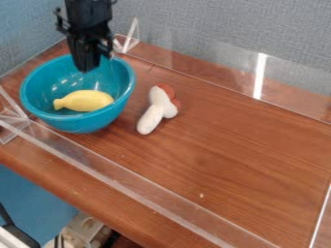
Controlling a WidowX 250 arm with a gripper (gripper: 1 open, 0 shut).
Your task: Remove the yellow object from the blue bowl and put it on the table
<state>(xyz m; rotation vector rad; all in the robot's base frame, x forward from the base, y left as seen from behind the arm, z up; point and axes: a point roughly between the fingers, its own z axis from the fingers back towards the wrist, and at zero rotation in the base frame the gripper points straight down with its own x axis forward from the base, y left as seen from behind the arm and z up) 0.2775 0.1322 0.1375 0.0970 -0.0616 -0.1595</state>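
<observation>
Fingers (85, 52) seemingly closed on nothing, gripper (88, 65) hanging above bowl (58, 122) at its 12 o'clock; yellow object (80, 101) lying inside toward 6 o'clock; object just released, gripper rising away.

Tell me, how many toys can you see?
2. A yellow toy lies in the blue bowl. A white toy lies on the table beside the bowl. None seems hidden.
</observation>
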